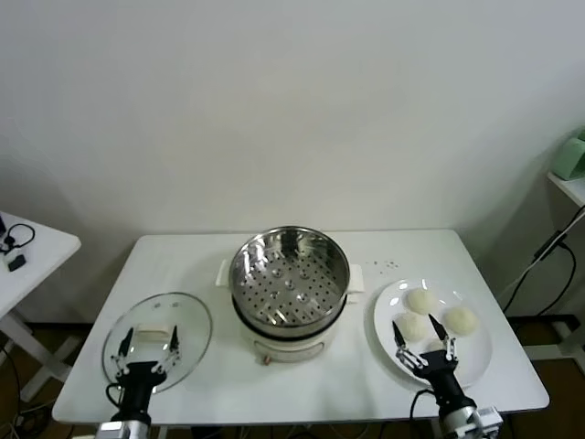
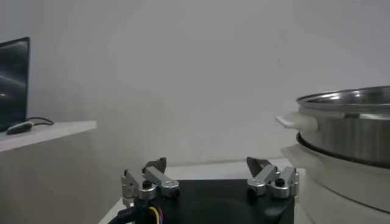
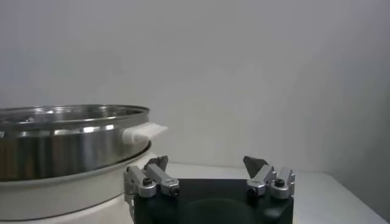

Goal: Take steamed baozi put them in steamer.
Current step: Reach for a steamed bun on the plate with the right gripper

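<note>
The steamer (image 1: 291,283), a shiny steel pot with a hole-dotted floor on a white base, stands at the table's middle and holds nothing. Four cream-white baozi (image 1: 421,300), (image 1: 460,318), (image 1: 413,326) lie on the white plate (image 1: 477,352) to its right. My right gripper (image 1: 424,336) is open and empty at the plate's near side, just in front of the nearest baozi. My left gripper (image 1: 149,343) is open and empty over the glass lid (image 1: 187,315). The steamer's wall also shows in the left wrist view (image 2: 347,134) beside the open gripper (image 2: 207,165), and in the right wrist view (image 3: 67,140) beside that open gripper (image 3: 206,163).
A small white side table (image 1: 27,251) with a black item stands at the far left. Cables (image 1: 539,261) hang off the table's right side, under a shelf with a green object (image 1: 571,157). A white wall is behind.
</note>
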You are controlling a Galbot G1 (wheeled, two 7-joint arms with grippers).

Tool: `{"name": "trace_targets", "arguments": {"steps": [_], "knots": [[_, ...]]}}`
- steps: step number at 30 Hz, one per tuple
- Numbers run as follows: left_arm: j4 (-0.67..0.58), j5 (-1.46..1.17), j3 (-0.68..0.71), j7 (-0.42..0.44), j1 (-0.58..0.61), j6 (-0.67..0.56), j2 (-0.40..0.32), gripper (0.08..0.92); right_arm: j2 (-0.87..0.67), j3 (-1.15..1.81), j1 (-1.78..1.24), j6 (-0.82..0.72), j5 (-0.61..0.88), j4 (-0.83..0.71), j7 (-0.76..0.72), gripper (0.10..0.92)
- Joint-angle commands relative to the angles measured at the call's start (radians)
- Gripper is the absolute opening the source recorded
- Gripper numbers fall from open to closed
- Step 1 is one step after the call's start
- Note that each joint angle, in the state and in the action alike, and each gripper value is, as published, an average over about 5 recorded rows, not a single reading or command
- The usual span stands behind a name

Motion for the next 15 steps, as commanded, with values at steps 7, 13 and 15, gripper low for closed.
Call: {"name": "trace_targets", "arguments": {"steps": [7,13,15], "knots": [[0.018,0.010,0.001,-0.003,-0.022,0.003,0.005,0.823,-0.321,0.064,0.188,-0.192,-0.049,-0.045,-0.169,0.823],[0.037,0.019,0.021,-0.017,-0.028,-0.007,0.018,0.823,-0.610,-0.021,0.382,-0.245,-0.019,-0.185,-0.364,0.823],[0.038,0.021,0.027,-0.018,-0.028,-0.012,0.023,0.823,-0.696,-0.088,0.477,-0.248,-0.020,-0.249,-0.457,0.823]]}}
